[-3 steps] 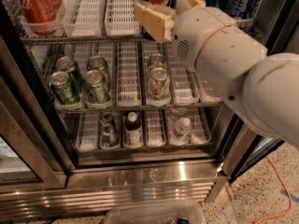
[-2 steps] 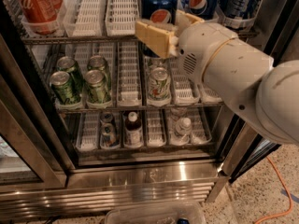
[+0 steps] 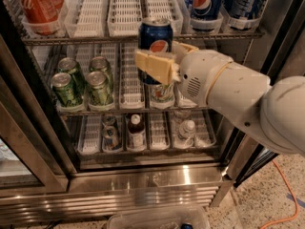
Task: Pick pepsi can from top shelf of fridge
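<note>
My gripper (image 3: 164, 61) is shut on a dark blue pepsi can (image 3: 155, 38) and holds it upright in front of the fridge, just below the front edge of the top shelf (image 3: 124, 13). One yellowish finger (image 3: 153, 67) crosses the can's front; the other (image 3: 186, 46) shows behind its right side. Two more pepsi cans (image 3: 207, 4) stand at the right end of the top shelf. The fridge (image 3: 143, 185) has wire racks and a ribbed steel base.
Red cola cans (image 3: 38, 6) stand at the top shelf's left. Green cans (image 3: 81, 82) fill the middle shelf's left; small bottles (image 3: 136, 130) stand on the bottom shelf. A dark door frame (image 3: 28, 109) runs down the left. A clear bin (image 3: 157, 218) sits on the floor below.
The gripper has drawn back and down out of the top shelf with the pepsi can in its fingers. The can was on the shelf behind the gripper before; now it hangs between the fingers.
</note>
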You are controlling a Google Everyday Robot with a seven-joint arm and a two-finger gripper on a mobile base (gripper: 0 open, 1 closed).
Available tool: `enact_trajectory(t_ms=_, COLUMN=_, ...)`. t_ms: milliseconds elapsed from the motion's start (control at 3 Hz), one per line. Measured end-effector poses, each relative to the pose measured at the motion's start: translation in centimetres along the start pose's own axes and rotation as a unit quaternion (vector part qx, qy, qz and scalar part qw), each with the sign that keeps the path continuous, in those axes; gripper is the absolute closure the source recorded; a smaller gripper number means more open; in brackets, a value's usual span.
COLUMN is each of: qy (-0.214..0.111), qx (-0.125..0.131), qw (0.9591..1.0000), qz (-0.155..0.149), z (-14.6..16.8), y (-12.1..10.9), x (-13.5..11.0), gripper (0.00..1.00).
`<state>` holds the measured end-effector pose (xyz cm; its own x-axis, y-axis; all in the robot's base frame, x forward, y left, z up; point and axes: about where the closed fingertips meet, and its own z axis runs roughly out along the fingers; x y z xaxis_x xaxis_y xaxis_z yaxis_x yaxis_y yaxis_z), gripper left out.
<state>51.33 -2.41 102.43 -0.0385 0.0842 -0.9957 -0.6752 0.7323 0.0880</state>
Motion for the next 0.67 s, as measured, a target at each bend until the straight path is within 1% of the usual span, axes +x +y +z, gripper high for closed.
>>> enact_trajectory(t_ms=333, qy=0.018, qx=-0.017, qw=0.9996, qz=0.014, z=-0.35, y=0.52, x=1.55, gripper=1.0)
enact_trajectory(t_ms=667, qy=0.027, qx=-0.024, qw=0.9992, qz=0.017, z=-0.57, y=0.86, x=2.39, gripper=1.0)
